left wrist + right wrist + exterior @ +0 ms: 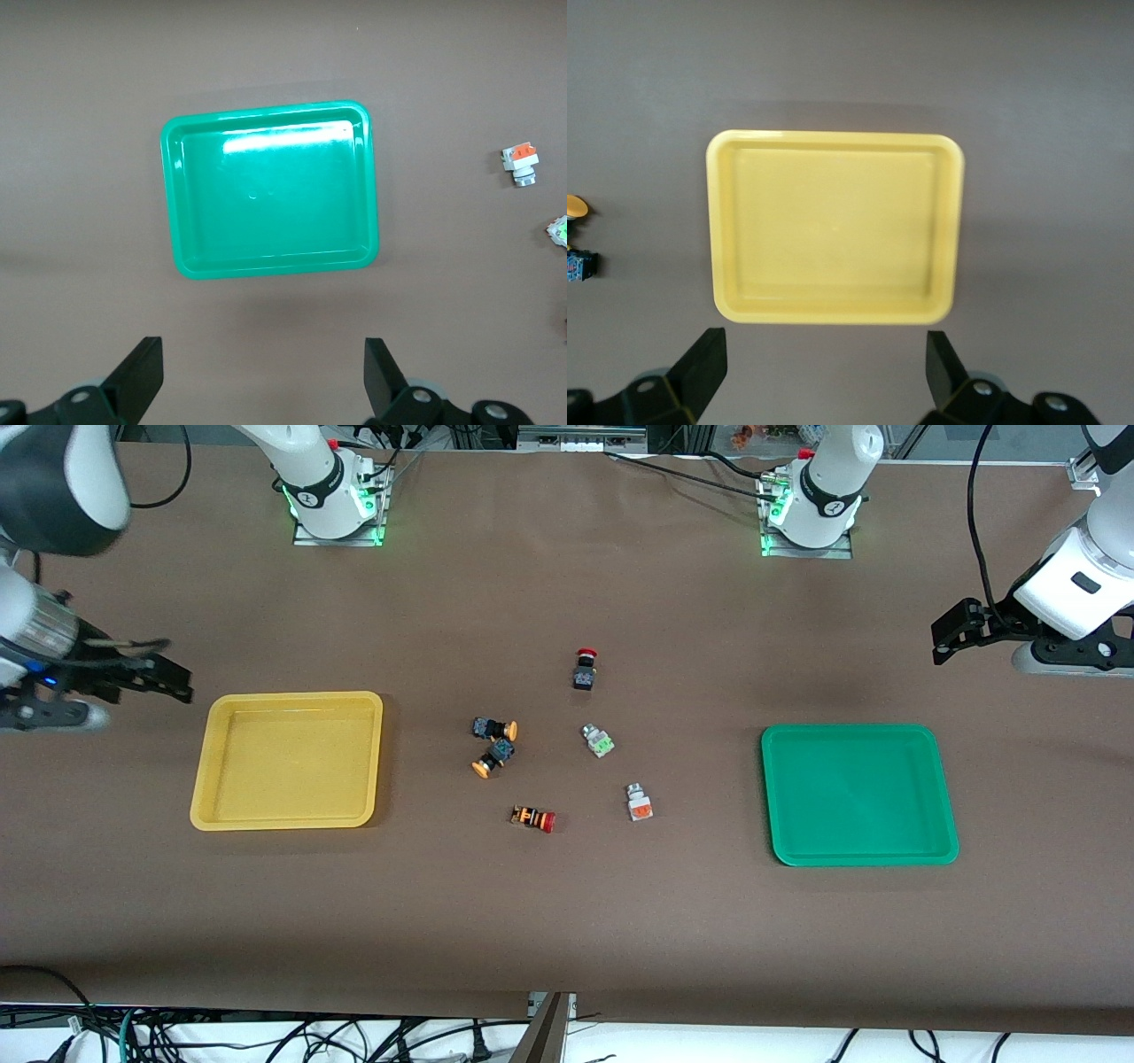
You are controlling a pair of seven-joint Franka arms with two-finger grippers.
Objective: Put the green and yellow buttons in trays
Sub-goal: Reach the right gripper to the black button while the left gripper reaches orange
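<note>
Resting: rounded glossy plastic trays (288, 815), empty.

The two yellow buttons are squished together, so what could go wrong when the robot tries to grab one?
1. The two yellow-capped buttons lie touching on their sides, so jaws closing on one could knock the other away.
2. The red-tipped cylinder lies just nearer the front camera and could get grabbed by mistake.
3. Both the right gripper and left gripper are open at the table's ends, so each has a long reach that could go off target.
</note>
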